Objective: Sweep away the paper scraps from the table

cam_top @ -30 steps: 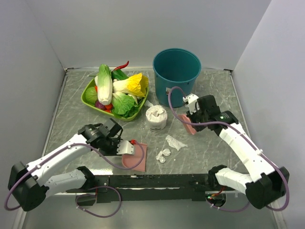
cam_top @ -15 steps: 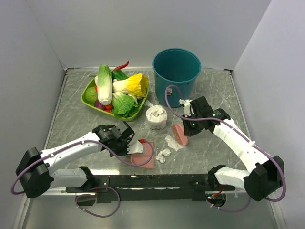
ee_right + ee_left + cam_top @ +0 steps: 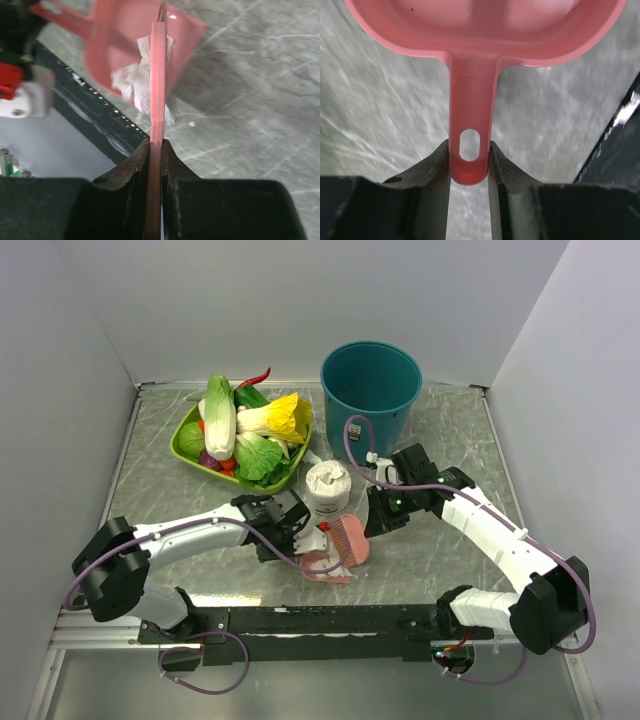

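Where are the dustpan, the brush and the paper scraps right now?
dustpan (image 3: 471, 95), left wrist view, on the middle of its pink handle.
brush (image 3: 350, 538), top external view, on its pink bristle head.
paper scraps (image 3: 131, 84), right wrist view, on the white wad lying against the brush.

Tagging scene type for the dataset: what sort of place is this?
Probably a lab test cell: plain walls boxing in a marble-patterned table, a tray of vegetables, a teal bucket.

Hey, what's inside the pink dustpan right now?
Crumpled white paper scraps sit at the dustpan mouth. The pink brush covers part of them, so their number is unclear.
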Motion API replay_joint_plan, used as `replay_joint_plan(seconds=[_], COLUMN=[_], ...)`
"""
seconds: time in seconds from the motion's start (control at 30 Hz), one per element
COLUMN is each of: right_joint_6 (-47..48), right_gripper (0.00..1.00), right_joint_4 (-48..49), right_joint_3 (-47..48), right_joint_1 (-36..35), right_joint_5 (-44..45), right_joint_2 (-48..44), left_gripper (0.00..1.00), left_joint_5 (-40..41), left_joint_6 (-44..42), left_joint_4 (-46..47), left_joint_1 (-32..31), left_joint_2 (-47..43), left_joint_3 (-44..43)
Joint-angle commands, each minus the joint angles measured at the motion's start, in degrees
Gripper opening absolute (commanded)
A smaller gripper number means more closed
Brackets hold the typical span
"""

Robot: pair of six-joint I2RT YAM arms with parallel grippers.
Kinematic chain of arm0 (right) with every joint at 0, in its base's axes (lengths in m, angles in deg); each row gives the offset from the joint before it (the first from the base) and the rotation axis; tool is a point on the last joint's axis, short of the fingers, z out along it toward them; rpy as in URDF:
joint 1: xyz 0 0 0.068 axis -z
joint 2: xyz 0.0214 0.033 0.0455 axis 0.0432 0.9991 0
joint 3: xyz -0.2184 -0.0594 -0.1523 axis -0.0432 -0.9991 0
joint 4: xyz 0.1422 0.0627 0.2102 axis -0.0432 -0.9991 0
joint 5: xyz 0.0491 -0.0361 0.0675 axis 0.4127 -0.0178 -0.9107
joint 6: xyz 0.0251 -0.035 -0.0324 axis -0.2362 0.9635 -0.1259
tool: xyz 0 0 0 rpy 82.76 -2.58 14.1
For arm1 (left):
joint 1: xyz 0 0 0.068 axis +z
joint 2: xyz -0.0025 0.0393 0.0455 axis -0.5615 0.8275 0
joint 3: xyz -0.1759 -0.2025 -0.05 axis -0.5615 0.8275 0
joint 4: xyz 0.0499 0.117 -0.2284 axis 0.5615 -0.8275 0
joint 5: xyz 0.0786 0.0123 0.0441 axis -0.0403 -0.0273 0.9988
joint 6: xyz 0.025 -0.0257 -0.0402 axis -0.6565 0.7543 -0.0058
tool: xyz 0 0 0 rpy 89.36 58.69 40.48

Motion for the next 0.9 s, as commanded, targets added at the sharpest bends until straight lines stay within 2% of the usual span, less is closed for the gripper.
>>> replay_joint_plan(seconds=[0.0,0.17,0.3,0.57,0.8,0.87], right_joint_6=[-0.13,5.67,14.54,18.77,30.10,35.09], right_gripper=[0.00,0.00,0.00,0.00,0.00,0.00], right_joint_4=[1.89,-2.41,-3.39,-4.53,1.96,6.26], right_joint_3=[-0.88,2.02,3.60,4.66,2.99,2.55], right_joint_1=[-0.20,0.15,0.15,2.52,7.26,11.20], right_joint_5=[-3.68,2.37,10.90,21.34,36.48,37.10], right_joint_2=[-3.99,-8.03,-10.23,-11.55,-11.38,-11.38], left_gripper=[0.01,0.01,0.01,0.01,0.01,0.12], left_joint_5=[-2.74,-3.18,-4.14,-5.82,-4.15,-3.79], left_joint_6=[3.43,3.26,2.38,-0.17,-1.49,-1.14], left_joint_4=[4.98,7.18,9.28,11.66,8.59,8.67], left_joint_1=[-0.80,-0.80,-0.19,1.75,1.92,1.92], left_joint_2=[1.96,1.52,-1.37,-3.49,-3.23,-3.23], left_joint_3=[-2.90,-0.71,2.36,5.10,3.25,3.51])
